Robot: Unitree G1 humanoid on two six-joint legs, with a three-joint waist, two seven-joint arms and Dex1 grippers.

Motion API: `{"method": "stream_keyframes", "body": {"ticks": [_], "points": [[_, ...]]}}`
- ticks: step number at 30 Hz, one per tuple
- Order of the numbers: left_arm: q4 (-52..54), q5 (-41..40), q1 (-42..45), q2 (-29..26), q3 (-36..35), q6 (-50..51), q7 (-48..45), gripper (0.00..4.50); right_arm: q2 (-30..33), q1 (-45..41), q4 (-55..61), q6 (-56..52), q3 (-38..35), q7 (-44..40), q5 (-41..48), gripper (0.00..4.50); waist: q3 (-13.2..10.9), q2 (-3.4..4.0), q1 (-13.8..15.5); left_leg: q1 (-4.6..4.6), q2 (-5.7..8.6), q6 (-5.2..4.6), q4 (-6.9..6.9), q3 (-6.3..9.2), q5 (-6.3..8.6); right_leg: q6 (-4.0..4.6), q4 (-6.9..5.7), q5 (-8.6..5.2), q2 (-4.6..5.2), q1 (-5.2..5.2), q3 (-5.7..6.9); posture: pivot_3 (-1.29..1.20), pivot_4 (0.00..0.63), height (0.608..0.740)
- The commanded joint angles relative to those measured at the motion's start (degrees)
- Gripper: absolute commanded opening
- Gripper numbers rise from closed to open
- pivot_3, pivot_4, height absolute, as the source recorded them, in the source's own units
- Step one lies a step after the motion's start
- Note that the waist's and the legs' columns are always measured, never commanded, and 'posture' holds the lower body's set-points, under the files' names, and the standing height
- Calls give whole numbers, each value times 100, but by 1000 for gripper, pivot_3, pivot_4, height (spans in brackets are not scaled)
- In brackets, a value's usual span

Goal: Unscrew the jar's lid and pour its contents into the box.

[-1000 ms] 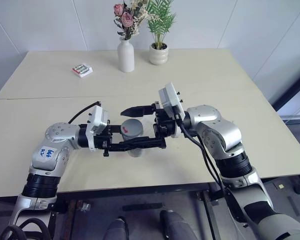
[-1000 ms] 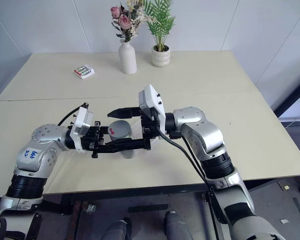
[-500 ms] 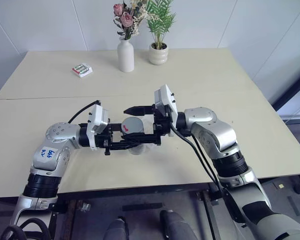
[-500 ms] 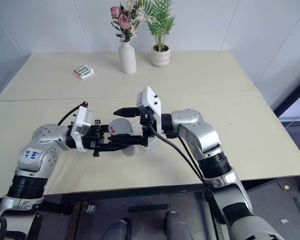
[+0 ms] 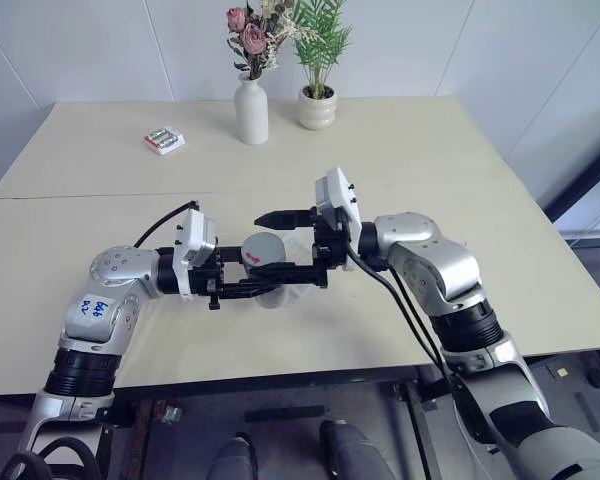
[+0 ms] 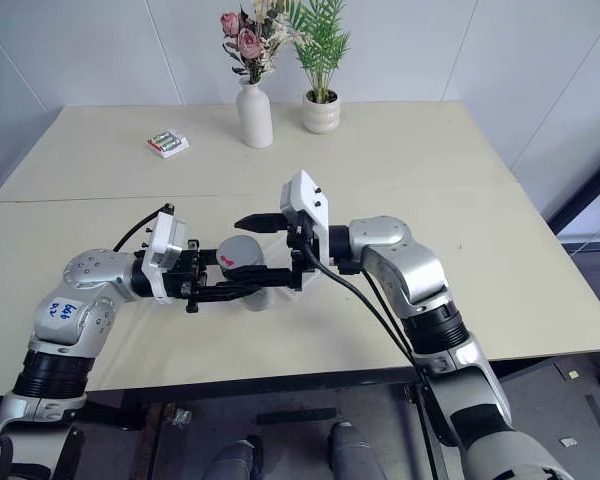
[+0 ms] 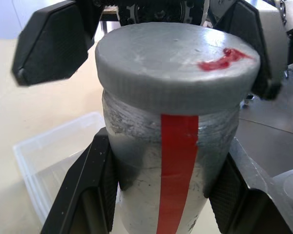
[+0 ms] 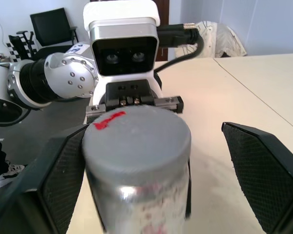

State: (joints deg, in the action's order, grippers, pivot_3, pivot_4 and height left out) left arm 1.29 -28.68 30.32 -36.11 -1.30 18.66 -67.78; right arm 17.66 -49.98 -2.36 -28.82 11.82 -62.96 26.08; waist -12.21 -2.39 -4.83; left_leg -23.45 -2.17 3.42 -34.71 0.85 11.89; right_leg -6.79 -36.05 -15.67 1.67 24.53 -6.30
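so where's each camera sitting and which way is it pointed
Left eye and right eye views: on the head, looking forward and down over both arms at the table; the left pincer holds the jar, the right pincer is open around its lid.
Left wrist view: along the left pincer's fingers, clamped on the jar above the box.
Right wrist view: along the right pincer's fingers, facing the lid and the left wrist.
Shared: both wrist views show the red-marked lid.
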Motion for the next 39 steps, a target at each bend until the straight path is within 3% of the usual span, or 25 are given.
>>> {"method": "stream_keyframes", "body": {"ticks": [1,21,28,39], "points": [[212,-75,-96,-63,-56,-101,-130,2046,199,-3,-30,73,-469,191,52,4477,0,0,-2,0,0,0,0,0,0,0,0,0,0,0,0,0,150,740],[294,-95,-245,-129,-153,-55,-100,2046,1008,396,207,-191,-875,-143,444,4477,0,0,5,-5,-1,-1,1,-2,0,-1,8,0,-2,1,-5,0,150,740],[213,-12,-228,-111,-113,-100,-61,2046,606,388,1111,-646,-611,182,800,4477,-1,1,-8,-2,-6,-1,1,-1,0,-1,4,0,-9,2,-5,0,150,740],[153,10,-152,-61,-19,-116,-87,2046,-46,118,1054,-674,-75,650,521,4477,-1,1,-2,-7,-7,0,-12,-3,1,1,6,0,-9,1,-5,0,150,740]]}}
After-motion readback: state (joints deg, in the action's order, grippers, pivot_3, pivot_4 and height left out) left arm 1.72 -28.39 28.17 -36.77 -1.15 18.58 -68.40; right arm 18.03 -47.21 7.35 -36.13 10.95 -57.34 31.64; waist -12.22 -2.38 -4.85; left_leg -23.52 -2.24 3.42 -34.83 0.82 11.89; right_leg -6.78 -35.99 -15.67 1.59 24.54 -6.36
